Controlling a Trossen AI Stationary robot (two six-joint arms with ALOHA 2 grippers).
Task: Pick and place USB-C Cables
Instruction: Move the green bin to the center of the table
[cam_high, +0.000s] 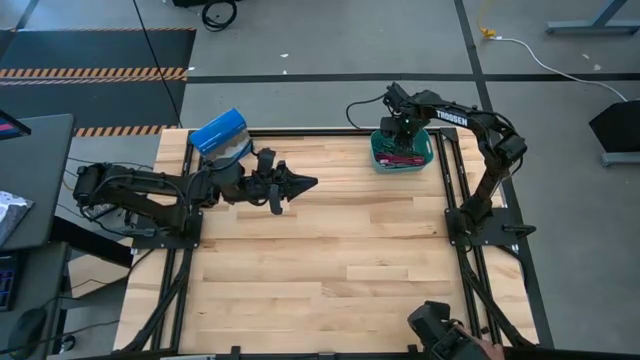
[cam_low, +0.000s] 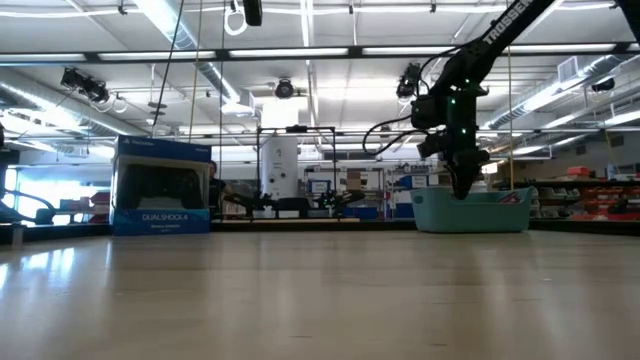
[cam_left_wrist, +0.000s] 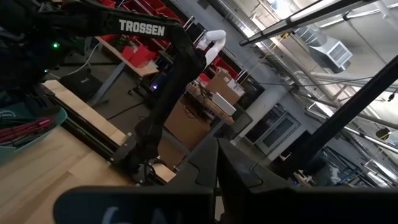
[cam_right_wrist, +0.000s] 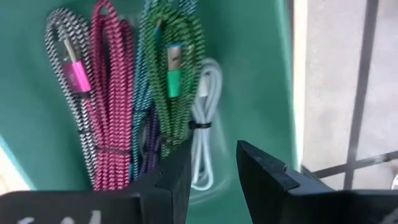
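Bare desk (cam_high: 330, 270) is lying open across the near and middle boards. Far left, a blue box (cam_high: 219, 131) is sitting by the edge, with the left gripper (cam_high: 300, 184) hovering alongside, pinched narrow. Far right, the right gripper (cam_right_wrist: 211, 171) is hanging slightly parted inside the teal bin (cam_high: 402, 150), over the bundled USB-C cables (cam_right_wrist: 134, 93).

The teal bin (cam_high: 402, 152) sits at the table's (cam_high: 330, 270) far edge, right of centre, walls hemming in the bundled cables (cam_right_wrist: 143, 93) inside. The right gripper (cam_right_wrist: 211, 171) fills the space above it (fingers parted). Left of the bin, open wood runs to the left gripper (cam_high: 300, 184) and blue box (cam_high: 218, 132).
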